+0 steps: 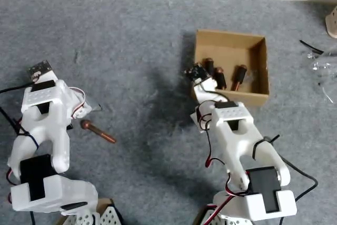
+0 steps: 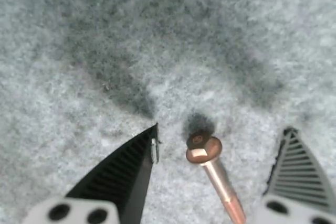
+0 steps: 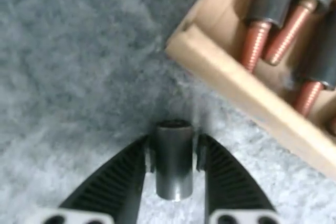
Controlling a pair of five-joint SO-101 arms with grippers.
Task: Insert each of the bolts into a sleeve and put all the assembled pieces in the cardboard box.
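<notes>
Left fingers (image 2: 131, 174) wide open, empty, flanking the bolt (image 1: 97, 131), lower left; probably rigid, slick, best gripped mid-shank. Right fingers (image 3: 126, 177) part open around a sleeve (image 3: 173, 163) near the cardboard box (image 3: 236, 85).

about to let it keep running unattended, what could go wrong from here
The bolt lies slanted inside the open left gripper; closing may roll it on the carpet instead of pinching it. The right gripper is part open around the sleeve close to the cardboard box wall, so swinging away could bump the box and shift it.
</notes>
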